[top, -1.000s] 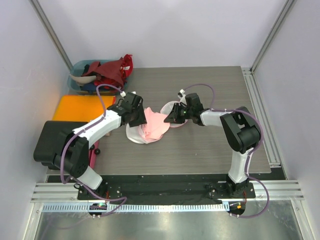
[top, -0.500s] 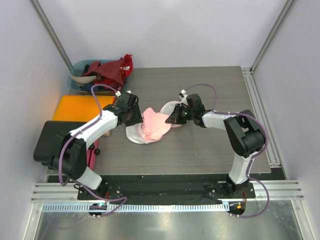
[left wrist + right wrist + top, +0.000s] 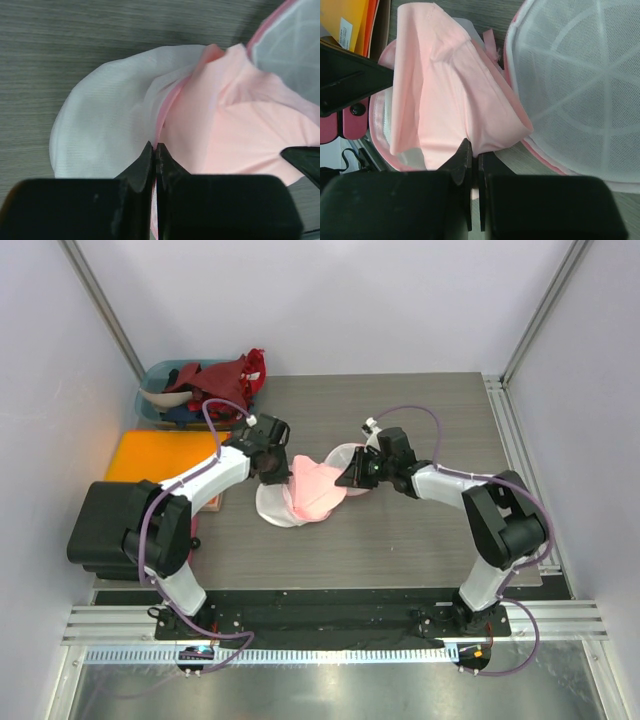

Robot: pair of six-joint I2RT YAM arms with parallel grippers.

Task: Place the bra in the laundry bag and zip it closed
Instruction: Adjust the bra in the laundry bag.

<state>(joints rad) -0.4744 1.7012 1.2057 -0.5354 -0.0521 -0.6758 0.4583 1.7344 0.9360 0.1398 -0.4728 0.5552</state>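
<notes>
The laundry bag [image 3: 270,508] was laid open near the worktop's [image 3: 420,530] middle, its long axis slanted from near left to far right. A pale pink bra [image 3: 312,490] was heaped between its two halves. White mesh and pink zip trim were shown in the wrist views. That trim was pinched by the left pincer [image 3: 155,149]. The right pincer [image 3: 474,150] was pressed together at the bra's hem.
</notes>
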